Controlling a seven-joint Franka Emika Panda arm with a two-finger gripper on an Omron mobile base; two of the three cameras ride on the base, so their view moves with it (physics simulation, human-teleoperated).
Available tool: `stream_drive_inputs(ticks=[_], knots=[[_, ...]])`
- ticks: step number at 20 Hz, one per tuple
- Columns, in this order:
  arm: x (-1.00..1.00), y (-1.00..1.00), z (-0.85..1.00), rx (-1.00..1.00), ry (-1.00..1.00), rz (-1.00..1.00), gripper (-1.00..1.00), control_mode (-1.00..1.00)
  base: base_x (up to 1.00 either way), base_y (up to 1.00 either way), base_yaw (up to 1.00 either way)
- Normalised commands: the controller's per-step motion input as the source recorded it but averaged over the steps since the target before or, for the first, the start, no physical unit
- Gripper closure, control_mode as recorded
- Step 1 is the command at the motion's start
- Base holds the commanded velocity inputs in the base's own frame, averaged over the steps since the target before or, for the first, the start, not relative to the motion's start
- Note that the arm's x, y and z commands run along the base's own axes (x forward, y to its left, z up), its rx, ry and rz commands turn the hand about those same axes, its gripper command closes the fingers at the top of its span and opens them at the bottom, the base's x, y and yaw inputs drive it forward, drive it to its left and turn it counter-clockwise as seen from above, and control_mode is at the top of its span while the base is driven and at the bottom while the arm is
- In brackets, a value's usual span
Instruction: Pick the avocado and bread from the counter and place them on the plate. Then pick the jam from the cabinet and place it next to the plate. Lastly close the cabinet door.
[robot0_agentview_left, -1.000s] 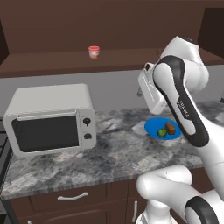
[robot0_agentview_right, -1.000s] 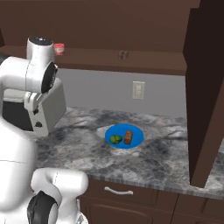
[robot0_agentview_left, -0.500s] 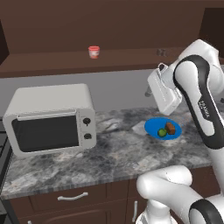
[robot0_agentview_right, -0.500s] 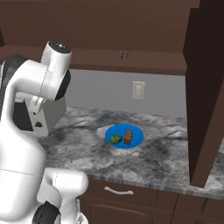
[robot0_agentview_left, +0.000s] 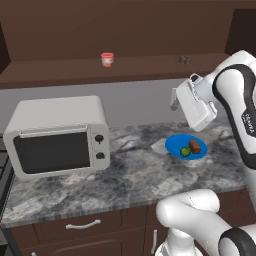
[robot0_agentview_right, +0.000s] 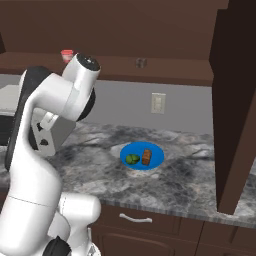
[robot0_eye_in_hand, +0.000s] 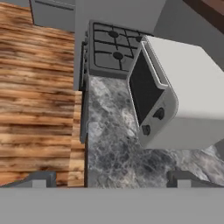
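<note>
Now the hand (robot0_agentview_left: 192, 102) hangs high above the counter (robot0_agentview_left: 135, 172), its 2 fingers spread wide with nothing between them; in the hand view the dark fingertips (robot0_eye_in_hand: 187, 177) stand far apart at the bottom edge. Over the last second the arm has barely moved, the white hand drifting slightly to the right at about the same height. I read that as the first 2 placements being finished and the reach for the jar beginning.

Below the hand and slightly to its far side, the plate holds the avocado (robot0_agentview_left: 185, 151) and the bread (robot0_agentview_left: 195, 146), side by side and about touching. The hand is rolled sideways, its camera looking down along the counter at the microwave (robot0_eye_in_hand: 175, 96) and the stove (robot0_eye_in_hand: 111, 50) beyond it.

Well off to the hand's left and a bit above it, the jam (robot0_agentview_left: 107, 59) stands upright on the shelf of the cabinet (robot0_agentview_left: 75, 70). Far to the hand's right, the cabinet door (robot0_agentview_right: 235, 110) stands swung open, so closing it is not yet done.
</note>
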Motion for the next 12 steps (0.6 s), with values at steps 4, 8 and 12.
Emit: stream_drive_inputs(ticks=[4,8,12], knots=[[0.01,-0.19,0.0,0.13,0.03,0.0,-1.0,-1.0,0.0,0.0,0.0],[-0.02,0.01,0.05,0.11,0.09,0.03,-1.0,-1.0,0.0,0.0,0.0],[-0.04,0.14,0.13,0.05,0.08,0.05,-1.0,-1.0,0.0,0.0,0.0]])
